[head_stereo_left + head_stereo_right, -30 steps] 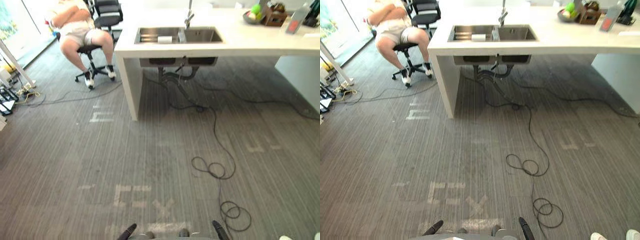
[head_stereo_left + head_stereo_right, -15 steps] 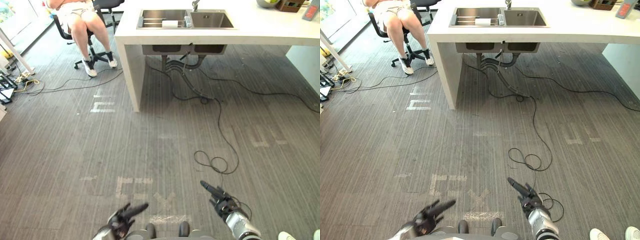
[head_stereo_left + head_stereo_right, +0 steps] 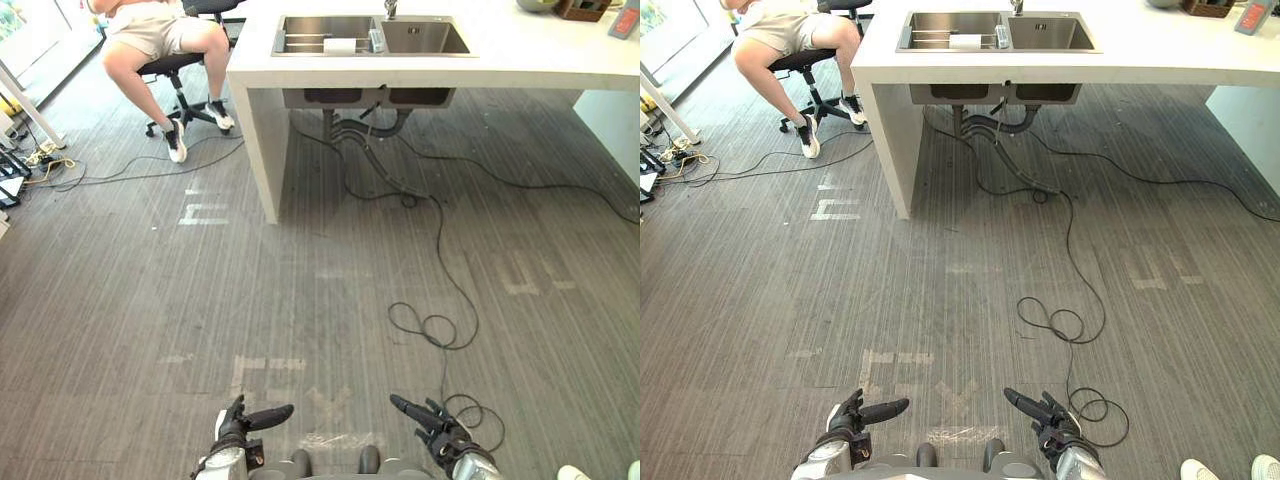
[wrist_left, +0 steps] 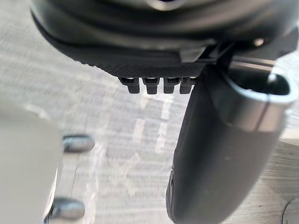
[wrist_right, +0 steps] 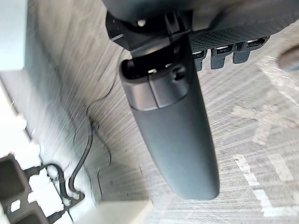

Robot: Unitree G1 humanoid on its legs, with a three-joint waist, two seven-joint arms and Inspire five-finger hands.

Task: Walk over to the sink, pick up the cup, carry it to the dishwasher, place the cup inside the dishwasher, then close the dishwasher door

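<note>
- Cup (image 3: pixel 376 40): a small white one lies in the sink (image 3: pixel 425 38) at the top centre of the frame, on the rack over the left basin.
- The sink is set into a white desk (image 3: pixel 520 62) that runs from the top centre to the upper right; the cup is well apart from both hands.
- Left robot hand (image 3: pixel 238 430): at the bottom edge, left of centre. Its fingers are loosely straight, its thumb sticks out toward the middle of the frame, and it holds nothing. In the left wrist view the thumb (image 4: pixel 219 140) stands out over bare grey floor (image 3: pixel 300 290).
- Right robot hand (image 3: pixel 440 435): at the bottom edge, right of centre. It is likewise spread and empty, its thumb pointing toward the upper left, with nothing between thumb and fingers.
- Neither hand touches anything; pale tape marks (image 3: pixel 265 365) lie on the floor just above them.
- A person (image 3: pixel 160 30) sits on an office chair (image 3: pixel 185 75) in the upper left.
- Compared with half a second ago: the right robot hand sits lower in the frame, with less of its forearm showing; the left robot hand is nearly where it was.
- The seated person's legs have spread.
- The sink and desk keep the same place in the frame.
</note>
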